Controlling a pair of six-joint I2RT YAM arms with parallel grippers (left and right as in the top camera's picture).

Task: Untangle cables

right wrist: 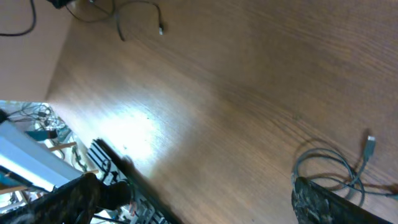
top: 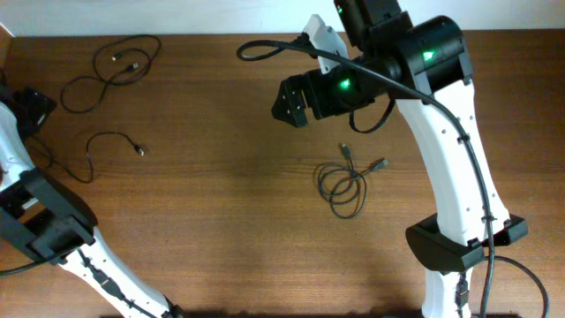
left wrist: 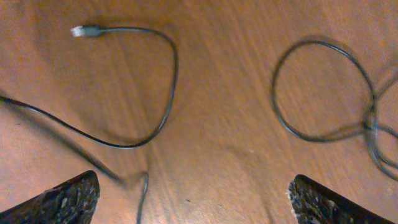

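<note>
Three thin black cables lie apart on the wooden table. A looped one [top: 110,66] is at the far left. A short one with a plug end [top: 115,141] lies below it. A small coil [top: 346,184] lies right of centre. My left gripper [top: 35,108] is at the left edge, open and empty [left wrist: 193,208], above the short cable [left wrist: 149,93], with a loop of the far-left cable [left wrist: 323,93] to the right. My right gripper [top: 290,102] hovers above the table's far middle, open and empty [right wrist: 199,205]. The coil [right wrist: 329,168] shows beside its right finger.
The thick black cable of the right arm [top: 265,49] arcs over the far middle of the table. The right arm's white base [top: 459,238] stands at the front right, the left arm's links [top: 53,230] at the front left. The table's edge [right wrist: 124,168] shows in the right wrist view.
</note>
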